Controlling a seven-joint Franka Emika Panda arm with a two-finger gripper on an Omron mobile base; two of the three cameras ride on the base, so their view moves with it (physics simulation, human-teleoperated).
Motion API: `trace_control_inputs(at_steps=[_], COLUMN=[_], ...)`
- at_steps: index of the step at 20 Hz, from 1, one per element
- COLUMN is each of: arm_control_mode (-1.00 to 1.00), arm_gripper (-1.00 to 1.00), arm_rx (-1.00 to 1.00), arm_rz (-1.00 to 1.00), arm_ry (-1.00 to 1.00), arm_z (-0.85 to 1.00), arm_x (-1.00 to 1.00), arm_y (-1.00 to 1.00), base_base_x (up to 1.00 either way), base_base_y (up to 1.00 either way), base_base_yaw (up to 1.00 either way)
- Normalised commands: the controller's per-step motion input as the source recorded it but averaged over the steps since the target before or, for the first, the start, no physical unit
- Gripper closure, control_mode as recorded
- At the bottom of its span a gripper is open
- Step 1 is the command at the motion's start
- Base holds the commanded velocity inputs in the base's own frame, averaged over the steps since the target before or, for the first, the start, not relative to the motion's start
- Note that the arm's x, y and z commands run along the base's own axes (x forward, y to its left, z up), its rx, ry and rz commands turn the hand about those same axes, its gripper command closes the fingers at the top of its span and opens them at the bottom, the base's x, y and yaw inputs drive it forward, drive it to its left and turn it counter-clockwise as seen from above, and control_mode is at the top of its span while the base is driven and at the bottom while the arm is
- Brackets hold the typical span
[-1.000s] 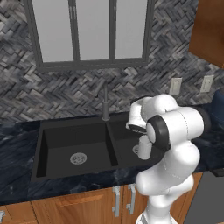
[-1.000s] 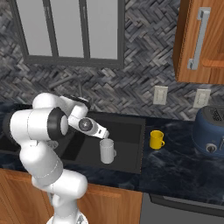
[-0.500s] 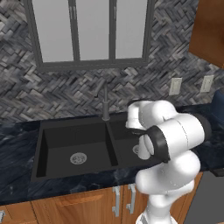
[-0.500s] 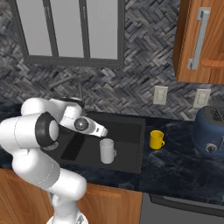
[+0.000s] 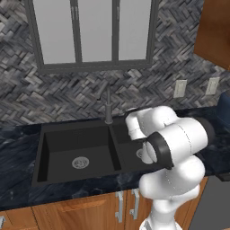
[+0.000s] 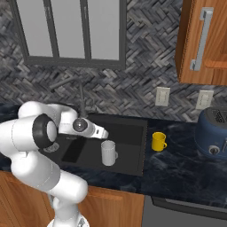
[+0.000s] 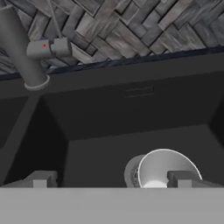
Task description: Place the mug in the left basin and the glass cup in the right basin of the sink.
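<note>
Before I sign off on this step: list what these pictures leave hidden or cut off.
- Glass cup: in the left base view, hidden behind the arm.
- Right basin drain: partly covered by the cup in the hand view.
- Toaster: cut by the right base view's edge.
- Mug handle: in the left base view, hidden behind the arm.

The robot arm (image 5: 177, 179) is big, round and shiny white, like fat smooth tubes joined together. Where the tubes meet there are dark rings, almost black. One wide black ring (image 5: 158, 150) sits around a white round cap at its elbow. From the other side, the same kind of black ring (image 6: 41, 131) wraps a big white ball part. A small grey round disc (image 6: 80, 126) shows on the thin white piece near the hand. The gripper (image 7: 113, 179) has two small dark grey finger tips (image 7: 40, 179), blocky and square.
</note>
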Motion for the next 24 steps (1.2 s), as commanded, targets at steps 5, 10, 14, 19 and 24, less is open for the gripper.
trace_control_inputs(at_steps=[5,10,14,19,24], arm_control_mode=[-1.00,-1.00,-1.00,-1.00,-1.00], arm_gripper=[-1.00,-1.00,-1.00,-1.00,-1.00], arm_rx=[0.00,0.00,0.00,0.02,0.01], arm_rz=[0.08,0.06,0.04,0.04,0.04], arm_ry=[0.18,0.11,0.05,0.08,0.16], arm_z=[0.30,0.77,0.99,0.83,0.62], arm_x=[0.03,0.00,0.03,0.16,0.22], arm_y=[-0.14,-0.13,-0.17,-0.13,-0.10], base_base_x=[0.00,0.00,0.00,0.00,0.00], base_base_y=[0.00,0.00,0.00,0.00,0.00], base_base_yaw=[0.00,0.00,0.00,0.00,0.00])
